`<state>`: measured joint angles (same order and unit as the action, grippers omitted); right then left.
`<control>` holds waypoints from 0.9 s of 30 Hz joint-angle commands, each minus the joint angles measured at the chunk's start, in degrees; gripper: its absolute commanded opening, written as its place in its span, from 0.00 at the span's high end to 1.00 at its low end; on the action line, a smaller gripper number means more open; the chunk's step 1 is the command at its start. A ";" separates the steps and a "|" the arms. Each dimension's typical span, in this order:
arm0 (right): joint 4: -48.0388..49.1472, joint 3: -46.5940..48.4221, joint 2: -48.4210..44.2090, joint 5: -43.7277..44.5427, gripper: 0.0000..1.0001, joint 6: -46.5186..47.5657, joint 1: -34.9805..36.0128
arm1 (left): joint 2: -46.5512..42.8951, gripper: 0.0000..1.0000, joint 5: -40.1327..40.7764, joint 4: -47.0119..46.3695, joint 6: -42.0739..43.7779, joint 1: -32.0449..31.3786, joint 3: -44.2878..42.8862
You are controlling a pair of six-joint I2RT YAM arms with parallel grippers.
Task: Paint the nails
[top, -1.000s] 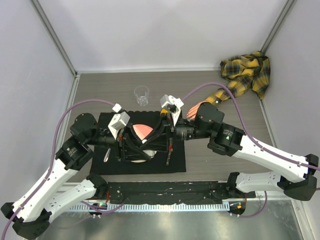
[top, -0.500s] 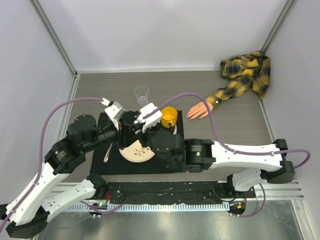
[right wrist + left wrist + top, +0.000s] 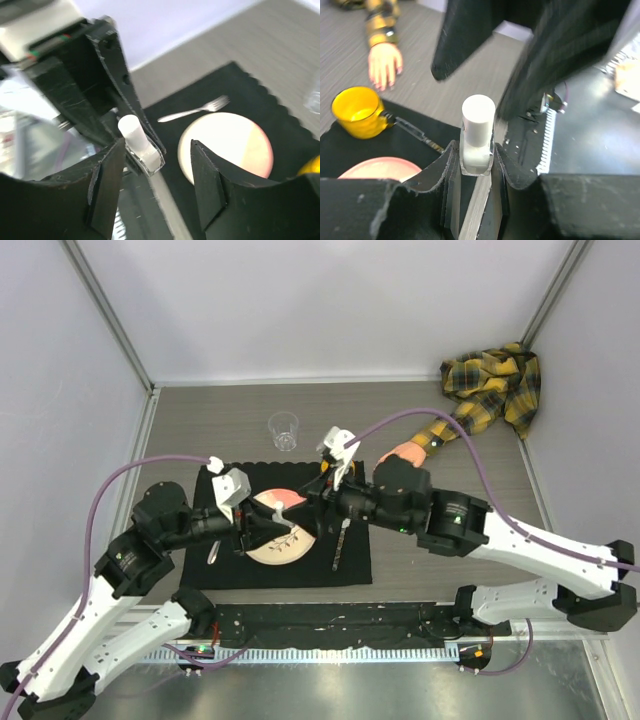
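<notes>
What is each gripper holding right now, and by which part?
The left gripper holds the white-capped bottle by its clear body, cap free. The right gripper is open, holding nothing.

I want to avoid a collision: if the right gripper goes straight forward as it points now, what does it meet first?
Probably the white cap of the small bottle that the left gripper holds, right ahead of the open right gripper; depth is unclear.

left fingers (image 3: 441, 172) clamped on bottle (image 3: 478, 134) | right fingers (image 3: 207, 185) spread | wrists facing
</notes>
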<state>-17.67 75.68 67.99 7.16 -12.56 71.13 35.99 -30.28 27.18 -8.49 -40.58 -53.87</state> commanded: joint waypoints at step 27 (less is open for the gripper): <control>-8.52 9.40 6.28 -23.77 0.99 1.66 -5.74 | 5.06 0.99 -6.92 9.83 11.04 0.24 -7.74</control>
<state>-25.87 82.81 73.10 -16.93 -11.27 65.43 41.23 -39.83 38.85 1.91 -40.47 -58.74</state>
